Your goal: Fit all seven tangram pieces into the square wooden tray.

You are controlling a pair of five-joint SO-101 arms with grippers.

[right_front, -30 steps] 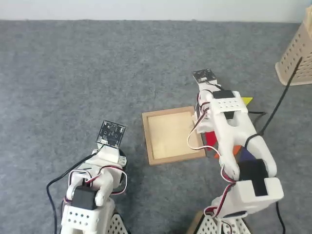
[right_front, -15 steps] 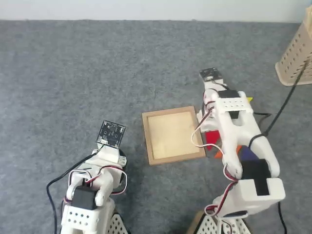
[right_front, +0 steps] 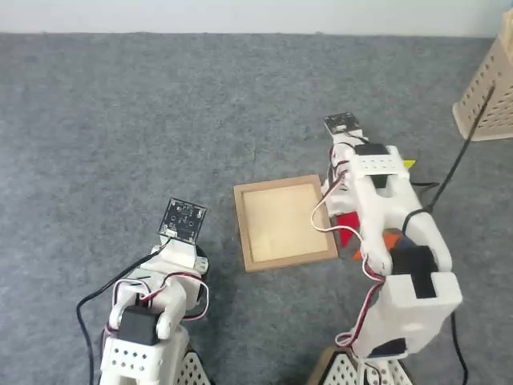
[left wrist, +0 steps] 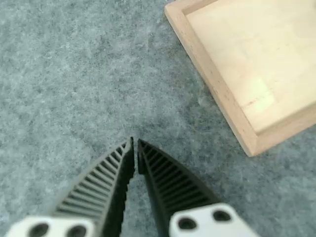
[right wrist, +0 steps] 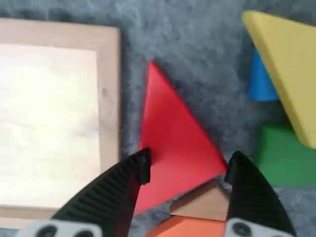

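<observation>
Right gripper [right wrist: 188, 165] has its fingers spread apart, one either side of the red triangle [right wrist: 170, 143], nothing clamped yet. That triangle lies flat on the carpet [right_front: 120, 120] just right of the tray [right_front: 247, 233], which has no pieces in it so far. The rest are bunched to the right of it: yellow piece [right wrist: 289, 64], blue piece [right wrist: 259, 81], green piece [right wrist: 286, 153], plus an orange piece [right wrist: 190, 228] and a plain wood piece [right wrist: 205, 205] tucked against the triangle's near edge.

What worries me: the fingers would close on slanted edges, so the triangle could just twist or squirt out instead of getting pinched. The tray-side finger is also close to the tray's wall, so it might catch it and shove the whole tray. And those two pieces crowding the near edge could get dragged along or jam a finger.

Left gripper [left wrist: 134, 148] is pinched together on nothing, parked over carpet near the tray's near-left corner.

Versus a second ago: the right arm's wrist swung a bit right and then came partway back, and the arm now hides a dark purple piece that used to show. The tray and left arm look unmoved.
</observation>
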